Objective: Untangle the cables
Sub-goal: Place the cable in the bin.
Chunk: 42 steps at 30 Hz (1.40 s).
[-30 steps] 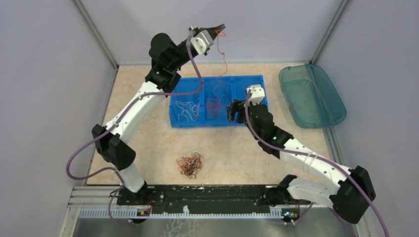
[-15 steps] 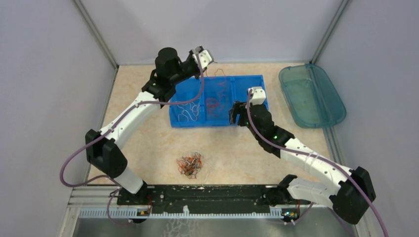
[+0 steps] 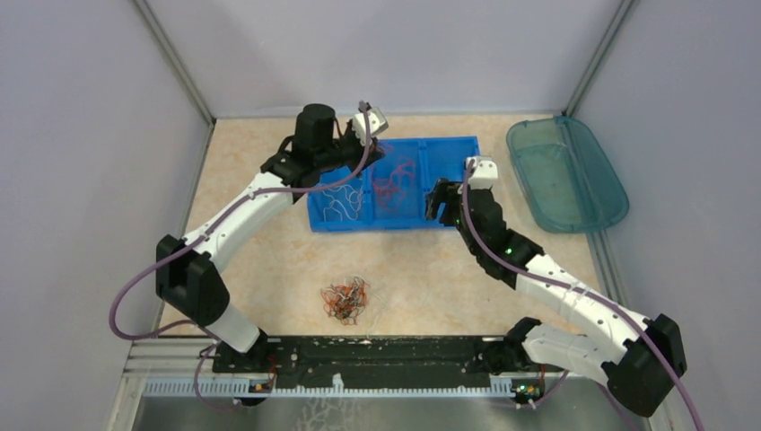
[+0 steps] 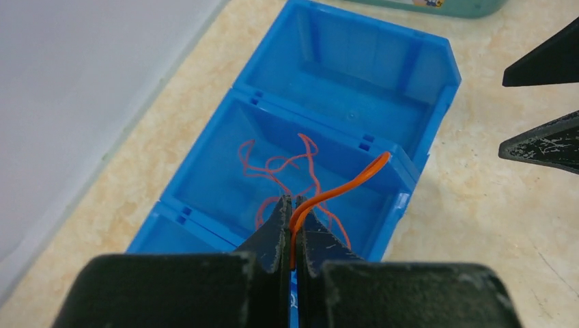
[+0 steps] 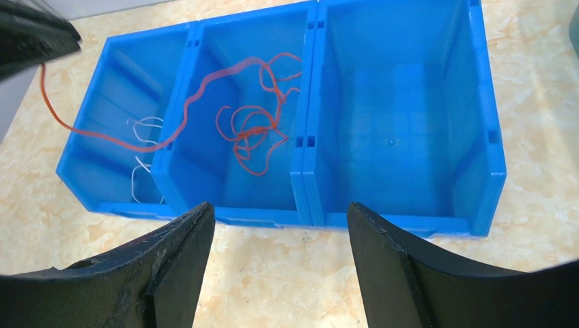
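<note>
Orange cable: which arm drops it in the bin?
Left. The left gripper is shut on the orange cable above the middle compartment of the blue bin; the right gripper is open, empty.

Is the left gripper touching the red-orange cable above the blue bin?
Touching. The left wrist view shows the left gripper with its fingers pinched shut on the red-orange cable, which curves out from between them.

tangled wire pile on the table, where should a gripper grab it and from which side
Take one strand straying out at the rim of the tangled pile, not the dense middle, coming straight down from above. The pile lies low and flat on the table, so a sideways approach would likely just push it. The open right gripper is free for this.
</note>
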Tool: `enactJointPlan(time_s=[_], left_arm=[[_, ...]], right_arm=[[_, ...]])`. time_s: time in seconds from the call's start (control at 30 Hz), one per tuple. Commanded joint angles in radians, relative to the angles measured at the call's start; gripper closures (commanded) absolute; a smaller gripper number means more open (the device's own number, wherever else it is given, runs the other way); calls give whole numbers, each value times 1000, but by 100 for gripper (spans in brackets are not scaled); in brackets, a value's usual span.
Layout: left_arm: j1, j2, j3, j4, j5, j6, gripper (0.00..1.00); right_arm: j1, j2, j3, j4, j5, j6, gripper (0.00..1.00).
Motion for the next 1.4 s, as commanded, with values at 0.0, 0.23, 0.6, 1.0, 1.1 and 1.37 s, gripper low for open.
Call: enactJointPlan(time_s=[0.0, 0.23, 0.6, 1.0, 1.1, 1.37], left_arm=[[-18, 27, 18, -59, -7, -63, 100], [-38, 213, 138, -146, -106, -73, 100], [-38, 508, 412, -256, -260, 96, 100], [-40, 473, 315, -208, -209, 129, 81], [-39, 466, 314, -213, -208, 134, 75], [-38, 412, 335, -255, -166, 118, 28]], right_arm=[[-15, 1, 55, 5, -15, 22, 28], [-44, -13, 27, 35, -44, 45, 28], [-87, -31, 12, 61, -71, 51, 28], [-145, -35, 22, 55, -107, 62, 28], [-146, -38, 30, 50, -107, 63, 28], [-152, -41, 46, 27, -104, 60, 28]])
